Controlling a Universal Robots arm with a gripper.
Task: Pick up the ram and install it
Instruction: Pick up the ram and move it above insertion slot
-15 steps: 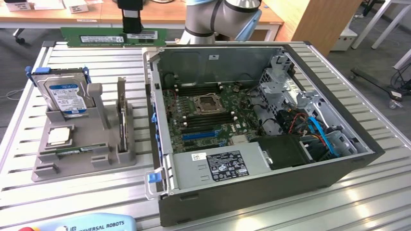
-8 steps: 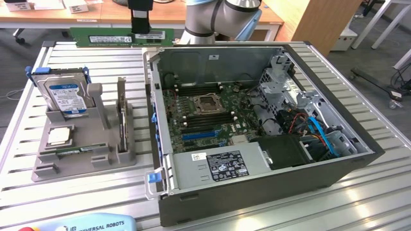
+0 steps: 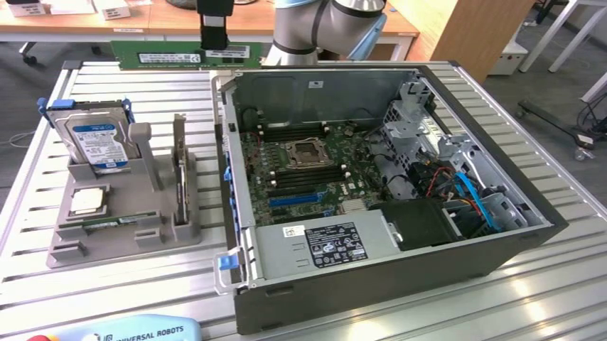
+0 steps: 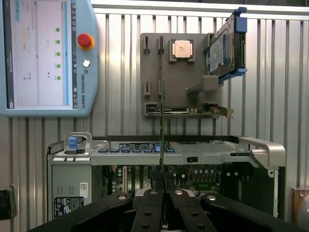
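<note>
My gripper (image 3: 216, 42) is shut on the ram (image 3: 161, 55), a long green stick with black chips and a white sticker. It hangs level in the air, high above the left side of the open computer case (image 3: 455, 234). In the wrist view the ram (image 4: 162, 111) appears edge-on as a thin line rising from between the black fingers (image 4: 149, 203). Below it are the case's top rail and the motherboard (image 3: 303, 160), whose memory slots (image 3: 289, 131) flank the processor socket.
At the exterior view's left, a grey holder (image 3: 142, 192) carries a blue-framed hard drive (image 3: 93, 138), a square silver chip (image 3: 87, 201), an upright card (image 3: 178, 167) and a flat green stick (image 3: 119, 222). A teach pendant (image 3: 133, 332) lies at the near edge.
</note>
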